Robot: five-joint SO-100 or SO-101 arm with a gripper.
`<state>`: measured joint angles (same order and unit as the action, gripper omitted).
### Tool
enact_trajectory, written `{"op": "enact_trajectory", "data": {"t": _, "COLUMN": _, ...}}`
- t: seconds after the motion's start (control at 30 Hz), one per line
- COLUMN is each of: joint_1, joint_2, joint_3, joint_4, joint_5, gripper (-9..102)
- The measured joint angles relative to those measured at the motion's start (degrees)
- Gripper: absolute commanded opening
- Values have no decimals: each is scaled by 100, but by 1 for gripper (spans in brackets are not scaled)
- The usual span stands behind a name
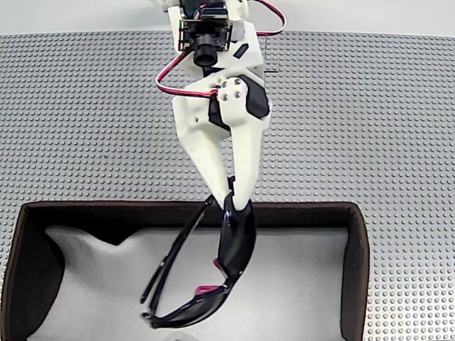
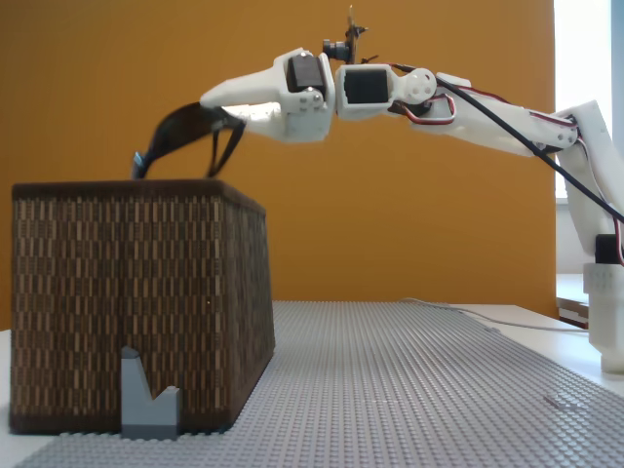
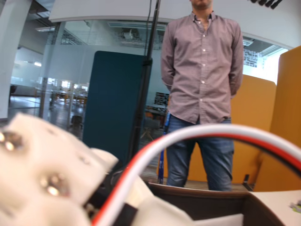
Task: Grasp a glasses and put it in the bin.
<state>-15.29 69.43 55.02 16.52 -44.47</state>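
Observation:
My white gripper (image 1: pixel 229 193) reaches over the far rim of the bin (image 1: pixel 298 209) and is shut on the glasses (image 1: pixel 234 245), pinching them near the top of one dark lens. The glasses hang over the bin's white-lined inside, with a red-pink accent near the lower lens and one temple stretching down to the left. From the side, the gripper (image 2: pixel 216 109) holds the glasses (image 2: pixel 180 132) just above the top edge of the brown woven bin (image 2: pixel 136 292), tilted down to the left.
The bin stands on a grey studded baseplate (image 1: pixel 355 114). A small grey block (image 2: pixel 148 398) sits at the bin's front foot. A person (image 3: pixel 202 89) stands beyond the table in the wrist view, behind red and white wires (image 3: pixel 188 141).

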Motion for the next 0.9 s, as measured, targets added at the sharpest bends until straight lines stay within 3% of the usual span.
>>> {"op": "enact_trajectory", "data": {"t": 0.27, "joint_1": -35, "joint_2": 132, "joint_3": -141, "joint_4": 1591, "joint_5": 1037, "gripper": 19}}
{"op": "enact_trajectory", "data": {"t": 0.47, "joint_1": 97, "joint_2": 580, "joint_3": -325, "joint_4": 3524, "joint_5": 2259, "gripper": 20}}
{"op": "enact_trajectory", "data": {"t": 0.73, "joint_1": -44, "joint_2": 2224, "joint_3": -536, "joint_4": 4113, "joint_5": 2083, "gripper": 19}}
{"op": "enact_trajectory", "data": {"t": 0.9, "joint_1": 44, "joint_2": 4008, "joint_3": 255, "joint_4": 4781, "joint_5": 2637, "gripper": 33}}
